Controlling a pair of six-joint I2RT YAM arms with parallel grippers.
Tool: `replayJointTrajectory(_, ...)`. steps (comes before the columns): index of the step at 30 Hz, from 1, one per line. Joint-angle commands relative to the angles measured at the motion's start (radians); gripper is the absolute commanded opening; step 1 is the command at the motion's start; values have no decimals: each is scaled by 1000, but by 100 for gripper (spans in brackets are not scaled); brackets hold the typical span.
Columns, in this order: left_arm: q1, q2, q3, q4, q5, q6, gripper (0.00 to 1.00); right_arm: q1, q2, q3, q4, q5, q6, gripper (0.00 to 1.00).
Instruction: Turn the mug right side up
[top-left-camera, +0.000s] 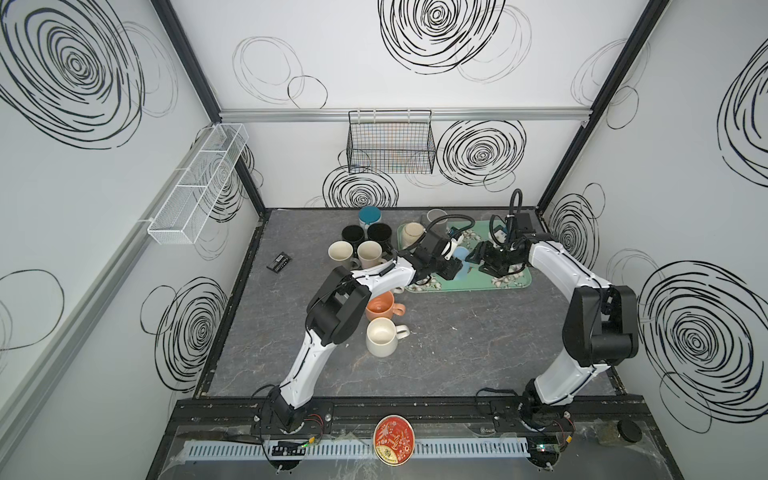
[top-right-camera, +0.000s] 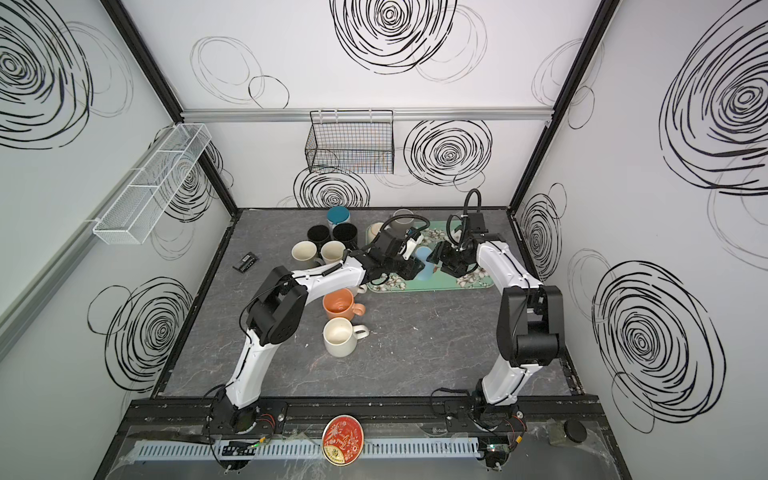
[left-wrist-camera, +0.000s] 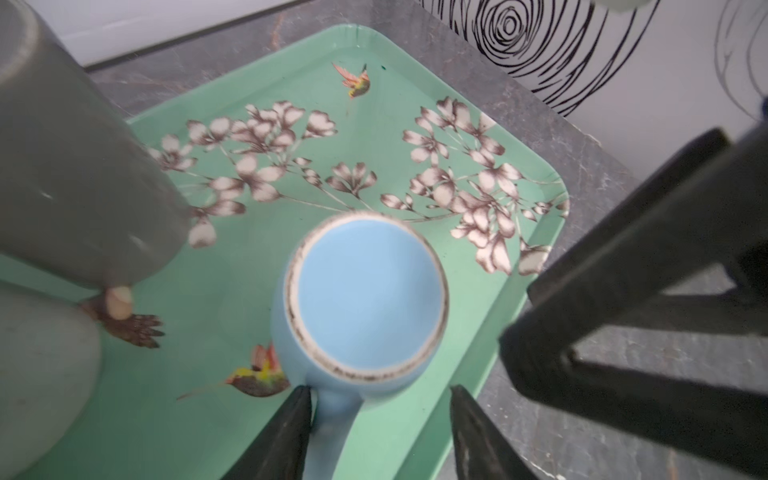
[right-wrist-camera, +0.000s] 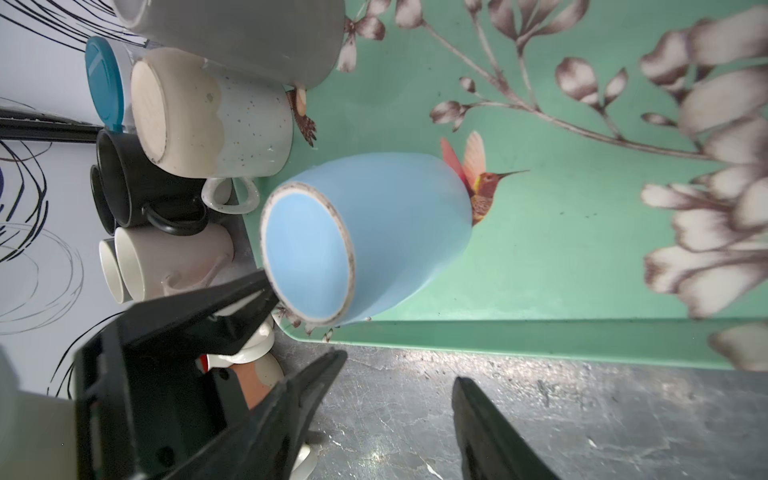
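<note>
A light blue mug (top-left-camera: 461, 254) (top-right-camera: 424, 252) stands upside down on the green flowered tray (top-left-camera: 469, 286) (top-right-camera: 440, 286), with its flat base (left-wrist-camera: 370, 291) (right-wrist-camera: 307, 257) facing up. My left gripper (top-left-camera: 454, 270) (top-right-camera: 415, 270) (left-wrist-camera: 380, 390) is open around the mug's handle (left-wrist-camera: 332, 415). One fingertip touches the handle and the other stands well apart from it. Just right of the mug, my right gripper (top-left-camera: 478, 261) (top-right-camera: 437, 258) (right-wrist-camera: 399, 368) is open with nothing between its fingers, and only grey table shows behind them.
A grey mug (left-wrist-camera: 75, 166) and a speckled cream mug (right-wrist-camera: 216, 116) sit upside down at the tray's far left end. Several upright mugs, black (top-left-camera: 353, 235), cream (top-left-camera: 340, 251), orange (top-left-camera: 380, 307) and white (top-left-camera: 381, 336), stand left of the tray. A small black object (top-left-camera: 279, 262) lies further left.
</note>
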Motion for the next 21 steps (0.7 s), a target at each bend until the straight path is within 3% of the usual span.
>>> replayJointTrajectory(1,-20,-81,-56,114,31,-99,56,-12,-33,-2,-44,30,6,63)
replayJointTrajectory(6,1,-227,-243,192,-17,-148,56,28,-27,81,-170,242,-11,67)
replayJointTrajectory(11,32,-365,-414,185,-94,-182,56,155,-5,135,-231,405,-2,70)
replayJointTrajectory(21,41,-515,-592,209,-140,-170,57,263,155,218,-221,371,75,80)
